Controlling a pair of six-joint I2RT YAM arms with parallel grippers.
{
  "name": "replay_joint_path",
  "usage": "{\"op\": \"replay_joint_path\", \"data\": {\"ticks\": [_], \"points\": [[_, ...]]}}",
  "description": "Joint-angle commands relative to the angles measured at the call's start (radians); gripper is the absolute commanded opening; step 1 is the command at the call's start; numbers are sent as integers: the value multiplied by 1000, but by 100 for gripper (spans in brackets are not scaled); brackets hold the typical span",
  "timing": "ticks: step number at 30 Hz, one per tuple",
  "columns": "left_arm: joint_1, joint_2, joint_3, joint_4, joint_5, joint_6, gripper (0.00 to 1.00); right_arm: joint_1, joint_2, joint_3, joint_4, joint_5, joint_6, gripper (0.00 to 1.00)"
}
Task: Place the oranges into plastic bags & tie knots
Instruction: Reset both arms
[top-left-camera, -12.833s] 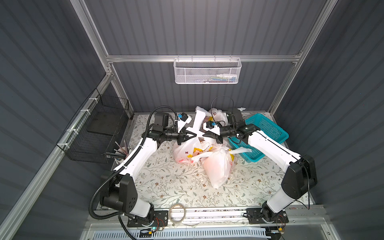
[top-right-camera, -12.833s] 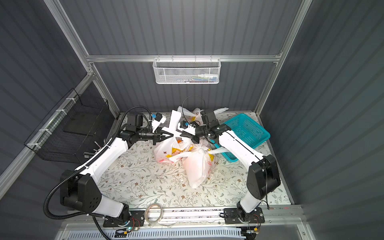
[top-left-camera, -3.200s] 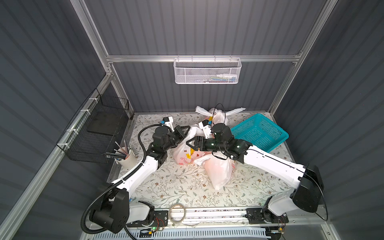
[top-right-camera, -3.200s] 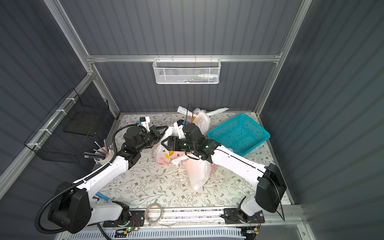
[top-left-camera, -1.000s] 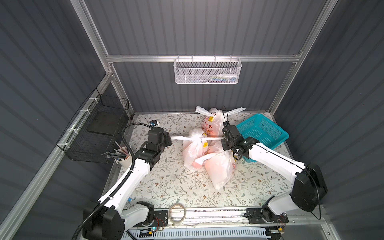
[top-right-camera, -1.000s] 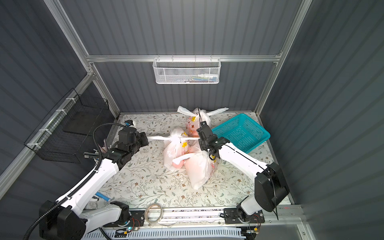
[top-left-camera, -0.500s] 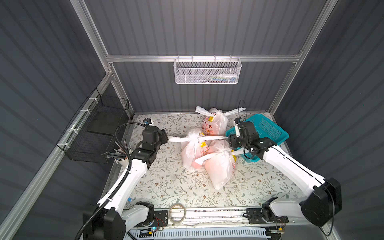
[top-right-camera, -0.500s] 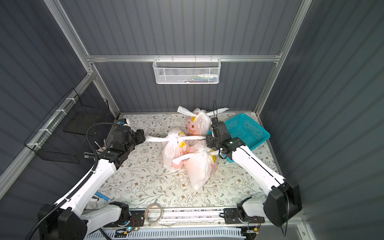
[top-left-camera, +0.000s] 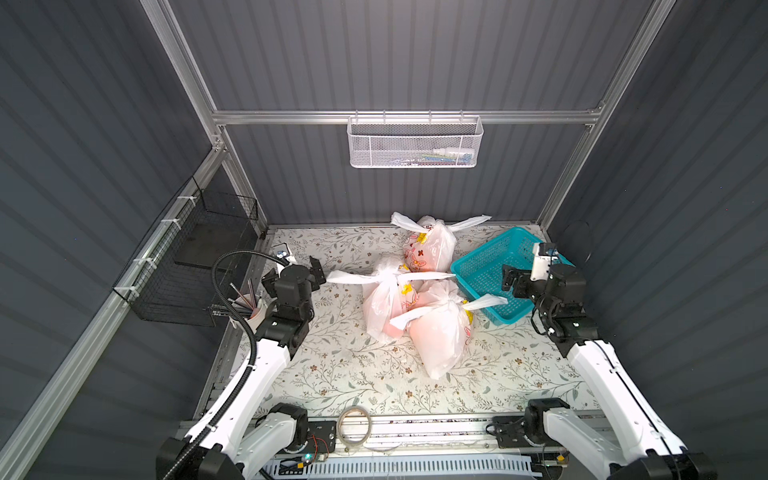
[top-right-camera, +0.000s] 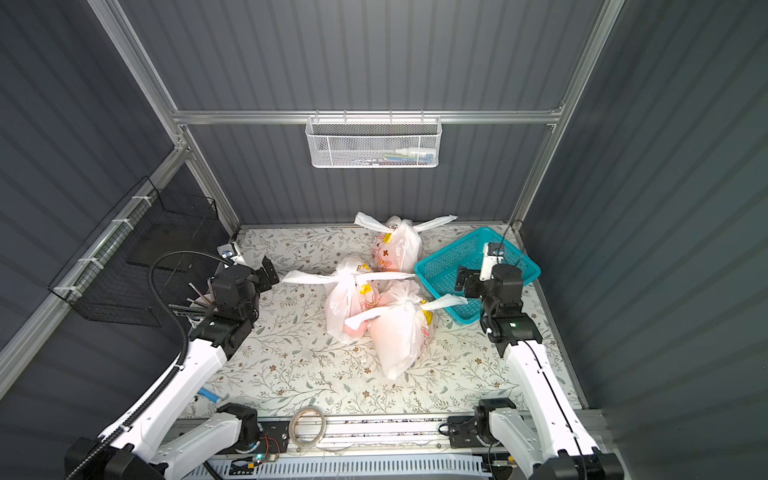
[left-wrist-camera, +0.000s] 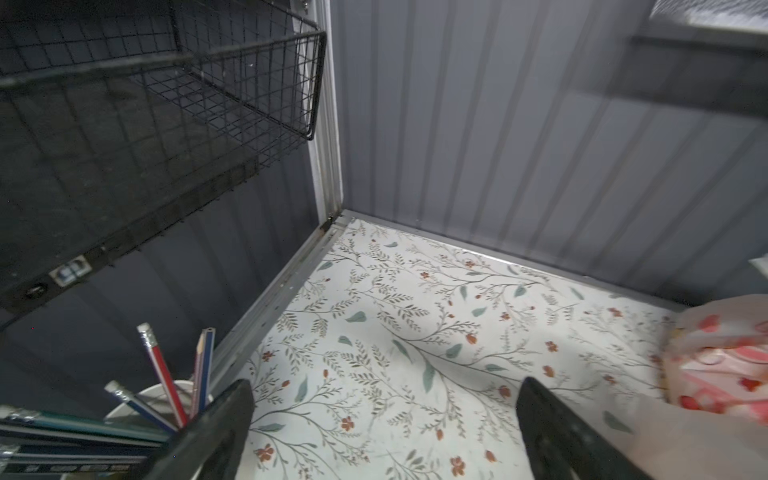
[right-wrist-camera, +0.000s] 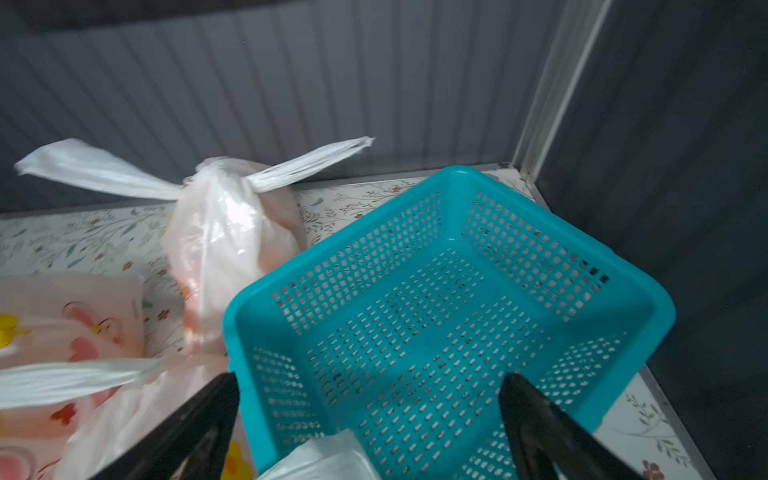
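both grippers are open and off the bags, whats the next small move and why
Probably draw both arms back toward their bases. The left gripper and right gripper stand open, holding nothing; all three plastic bags show tied knots with ears out, and the teal basket looks empty, so no loose orange seems left to bag.

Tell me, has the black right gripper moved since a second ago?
Yes: the right gripper backed away from the white plastic bags, now over the teal plastic basket.
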Motion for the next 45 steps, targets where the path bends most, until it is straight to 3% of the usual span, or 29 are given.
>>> {"op": "replay_joint_path", "data": {"ticks": [1, 5, 10, 14, 20, 24, 36, 39, 45], "points": [[23, 53, -36, 146, -78, 107, 100, -102, 45, -74, 233, -86, 62, 99], [88, 128, -103, 300, -18, 147, 100, -140, 132, -141, 391, -73, 13, 99], [268, 194, -171, 377, 179, 7, 100, -165, 267, -224, 612, -60, -11, 99], [311, 252, -191, 427, 259, -2, 100, -170, 310, -217, 672, -80, -46, 99], [321, 333, -224, 543, 352, 7, 100, -173, 376, -223, 816, -134, -73, 99], [321, 361, -229, 550, 384, 28, 100, -173, 331, -176, 603, -105, -68, 99], [321, 369, -267, 559, 447, 55, 100, -166, 250, -246, 608, -145, -54, 99], [321, 356, -283, 559, 446, 68, 100, -151, 254, -280, 656, -160, -20, 99], [321, 362, -299, 592, 492, 93, 100, -97, 404, -399, 984, -148, -51, 99]]}}
